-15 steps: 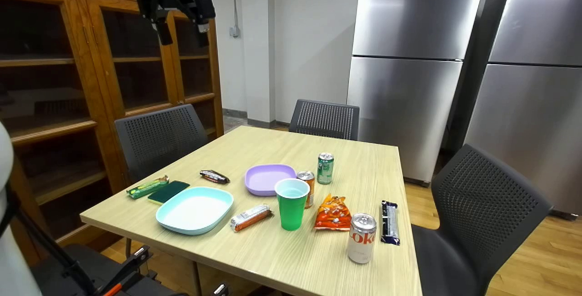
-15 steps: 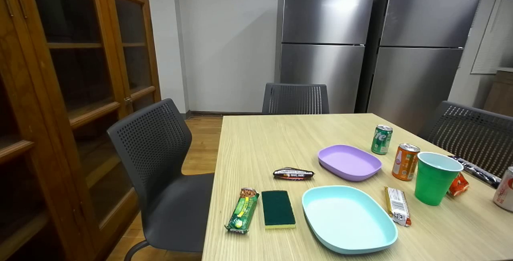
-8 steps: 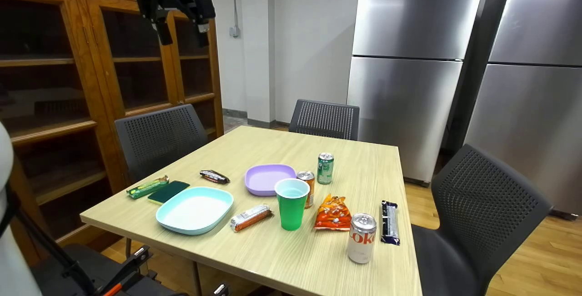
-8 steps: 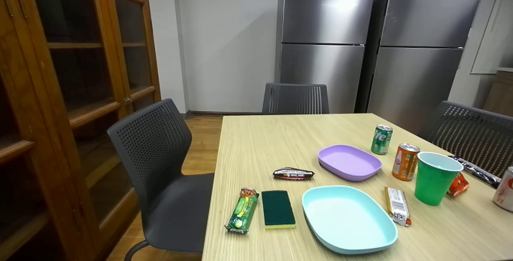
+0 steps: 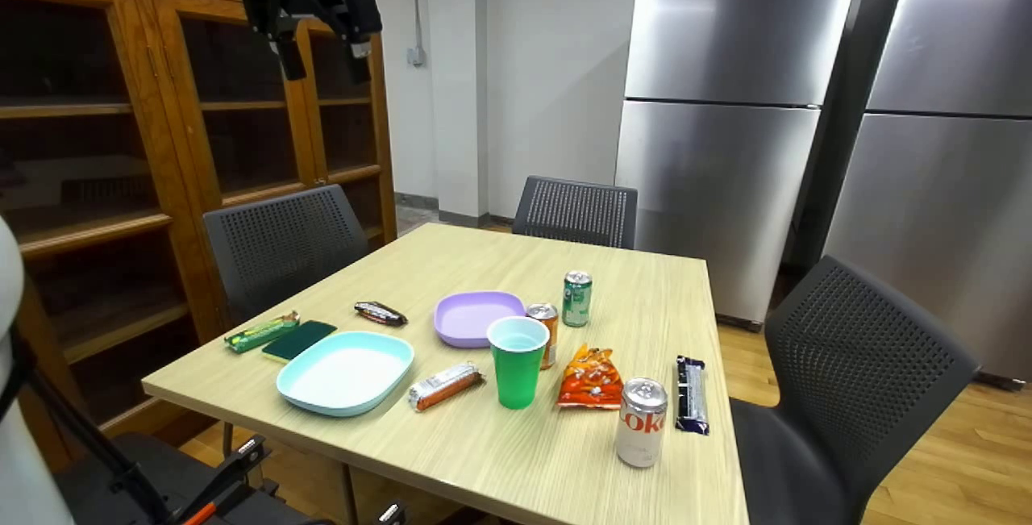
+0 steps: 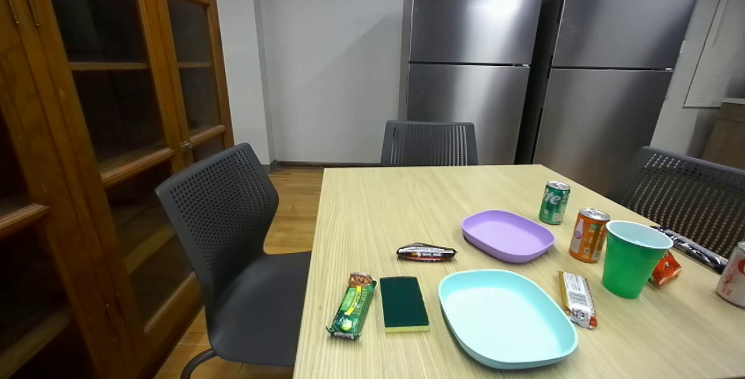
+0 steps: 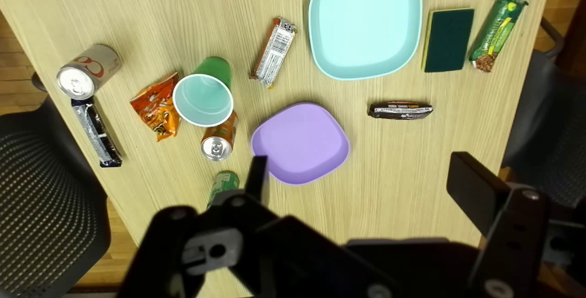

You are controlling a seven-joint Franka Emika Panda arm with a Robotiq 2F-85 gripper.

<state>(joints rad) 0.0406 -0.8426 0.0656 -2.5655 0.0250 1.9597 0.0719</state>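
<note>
My gripper [image 5: 326,69] hangs high above the table, its jaws wide apart with nothing between them. In the wrist view a purple plate [image 7: 300,144] lies beneath the left finger. A light-blue plate [image 7: 365,23] sits beside a sponge [image 7: 448,40] and a green-wrapped bar [image 7: 498,35]. A dark-wrapped snack [image 7: 400,110] lies right of the purple plate; a silver-and-orange bar [image 7: 274,53] lies above it. To the left stand a green cup [image 7: 217,70], an orange can [image 7: 224,131], a Coke can [image 7: 103,62] and a green can [image 7: 224,181], partly hidden by the gripper. All rest on the table.
An orange chip bag [image 5: 591,380] and a dark-blue bar [image 5: 691,396] lie near the table's right edge. Chairs [image 5: 863,380] surround the table [image 5: 484,247]. A wooden glass-door cabinet [image 6: 128,152] stands at the left, steel refrigerators [image 6: 471,76] behind.
</note>
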